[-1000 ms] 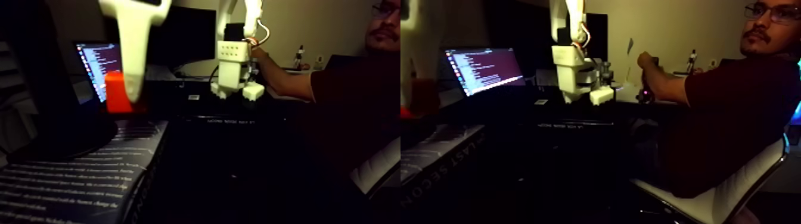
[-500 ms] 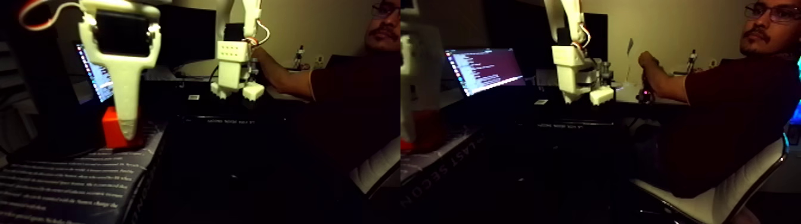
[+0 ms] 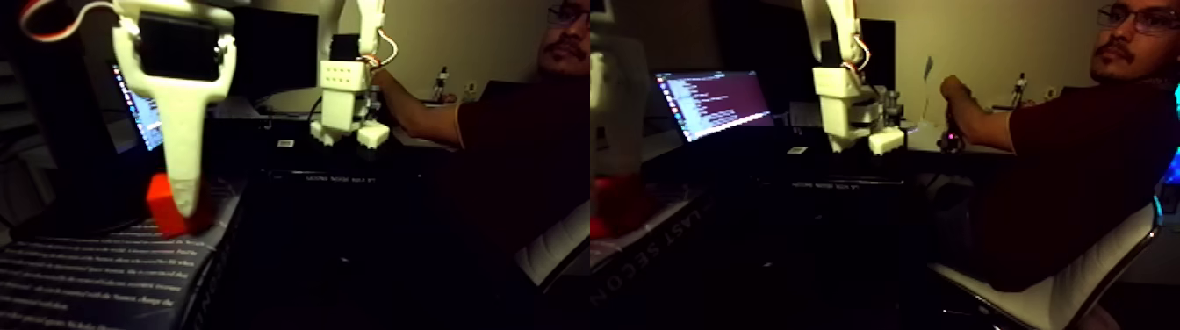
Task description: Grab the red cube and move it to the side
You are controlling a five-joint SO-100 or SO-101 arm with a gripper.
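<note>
The picture holds two side-by-side views of one scene. In the left half of the fixed view, the red cube (image 3: 160, 202) sits low over a dark book with white print (image 3: 97, 276), at or just above its cover. My white gripper (image 3: 180, 209) comes down from the top left, shut on the cube. One white finger (image 3: 186, 175) crosses the cube's front and the other finger is hidden behind it. In the right half, the same cube (image 3: 619, 209) shows at the left edge, under the blurred white gripper body (image 3: 607, 114).
A second white arm (image 3: 347, 105) stands further back, with a person's hand (image 3: 950, 90) near it. The person in a dark red shirt (image 3: 1080, 175) sits at the right on a white chair (image 3: 1054, 298). A lit laptop (image 3: 713, 104) stands behind the book.
Over the last second the gripper has come down with the red cube, from level with the laptop screen to the book's surface, shifting slightly left.
</note>
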